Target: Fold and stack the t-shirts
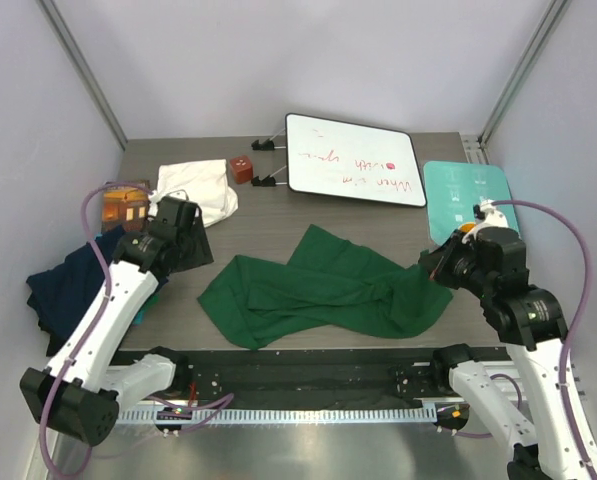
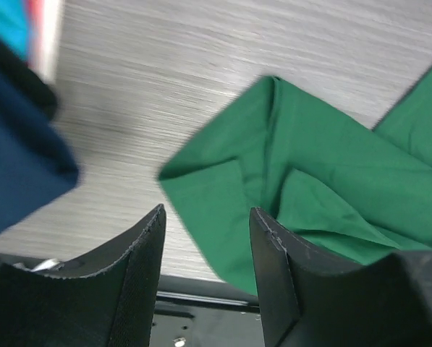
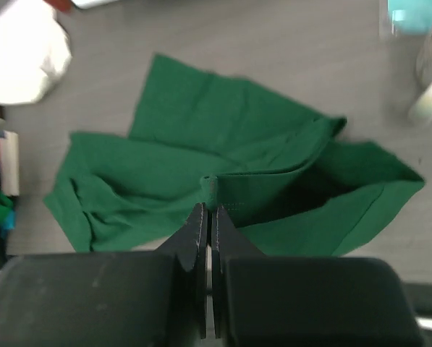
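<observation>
Fingers of your left gripper stand apart, gripping nothing, near the 9 o'clock end of the dark green t-shirt. Your right gripper pinches a fold at its 3 o'clock end. It lies crumpled toward the table's 6 o'clock edge, with the navy t-shirt at 8 and the cream-white t-shirt at 11.

1. Left edge, overhead view: the navy t-shirt lies partly behind the left arm.
2. Upper centre: red handwriting on the whiteboard is too small to read.
3. Left wrist view: the navy t-shirt blurs off the left edge; a teal-and-red smear, upper left, is unidentifiable.
4. Right wrist view: the white t-shirt, upper left, and the teal board, upper right, are blurred and cropped.
5. Lower centre: the right gripper hides, between closed fingers, the pinched fold of the dark green t-shirt.
</observation>
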Motion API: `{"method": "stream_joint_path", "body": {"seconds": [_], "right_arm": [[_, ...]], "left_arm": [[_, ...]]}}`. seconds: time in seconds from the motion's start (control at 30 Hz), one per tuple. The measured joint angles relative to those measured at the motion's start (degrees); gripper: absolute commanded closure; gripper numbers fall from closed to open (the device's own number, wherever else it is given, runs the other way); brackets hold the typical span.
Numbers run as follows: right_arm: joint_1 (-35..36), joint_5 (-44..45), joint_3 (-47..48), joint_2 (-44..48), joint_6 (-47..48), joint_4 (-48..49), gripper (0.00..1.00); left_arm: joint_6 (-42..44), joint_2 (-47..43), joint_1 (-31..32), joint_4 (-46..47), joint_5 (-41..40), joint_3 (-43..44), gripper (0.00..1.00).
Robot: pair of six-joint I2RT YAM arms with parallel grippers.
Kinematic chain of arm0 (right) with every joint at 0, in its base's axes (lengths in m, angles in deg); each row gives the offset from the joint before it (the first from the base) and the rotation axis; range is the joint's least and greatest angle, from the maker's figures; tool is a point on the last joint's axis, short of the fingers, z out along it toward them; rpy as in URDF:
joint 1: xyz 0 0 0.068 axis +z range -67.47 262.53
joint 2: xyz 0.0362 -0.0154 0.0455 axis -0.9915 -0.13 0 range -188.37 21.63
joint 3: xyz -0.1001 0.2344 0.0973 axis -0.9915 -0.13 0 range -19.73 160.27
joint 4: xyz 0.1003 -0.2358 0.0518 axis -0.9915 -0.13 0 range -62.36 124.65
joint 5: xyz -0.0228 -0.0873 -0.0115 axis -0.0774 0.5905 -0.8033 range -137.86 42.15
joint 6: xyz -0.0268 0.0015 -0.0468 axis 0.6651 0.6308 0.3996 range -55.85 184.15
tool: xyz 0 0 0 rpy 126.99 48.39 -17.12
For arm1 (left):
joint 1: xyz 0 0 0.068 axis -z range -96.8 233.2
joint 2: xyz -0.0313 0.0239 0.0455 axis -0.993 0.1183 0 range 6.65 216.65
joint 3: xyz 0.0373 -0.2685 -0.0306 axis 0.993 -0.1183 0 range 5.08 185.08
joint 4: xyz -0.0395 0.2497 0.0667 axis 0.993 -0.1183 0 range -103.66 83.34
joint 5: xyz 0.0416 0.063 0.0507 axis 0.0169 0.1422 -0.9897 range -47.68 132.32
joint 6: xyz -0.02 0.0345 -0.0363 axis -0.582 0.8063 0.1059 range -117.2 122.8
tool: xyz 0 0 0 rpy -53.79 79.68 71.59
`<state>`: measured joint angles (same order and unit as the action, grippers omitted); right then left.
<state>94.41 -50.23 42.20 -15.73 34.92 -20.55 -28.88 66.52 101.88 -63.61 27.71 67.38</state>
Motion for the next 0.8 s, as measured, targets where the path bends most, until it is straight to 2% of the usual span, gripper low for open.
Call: {"method": "stream_joint_path", "body": {"seconds": [0.13, 0.3, 0.53, 0.67, 0.8], "right_arm": [[0.0, -1.0, -5.9, 0.8, -0.9, -1.3, 0.99], [0.0, -1.9, -7.6, 0.9, -1.2, -0.5, 0.99], [0.0, -2.8, -11.4, 0.9, -1.4, 1.6, 0.99], [0.0, -2.9, -12.3, 0.5, -1.3, 2.0, 0.99], [0.0, -3.0, -12.7, 0.0, -1.3, 2.8, 0.99]], "left_arm": [[-1.5, 2.0, 0.0, 4.1, 5.1, -3.8, 0.48], [-3.4, 6.7, 1.3, 9.2, 9.5, -5.6, 0.49], [-5.6, 19.9, 11.4, 16.6, 10.1, -5.6, 0.49], [-7.0, 22.4, 15.6, 20.4, 10.1, -7.4, 0.5], [-7.5, 24.5, 17.0, 22.8, 9.6, -9.1, 0.54]]}}
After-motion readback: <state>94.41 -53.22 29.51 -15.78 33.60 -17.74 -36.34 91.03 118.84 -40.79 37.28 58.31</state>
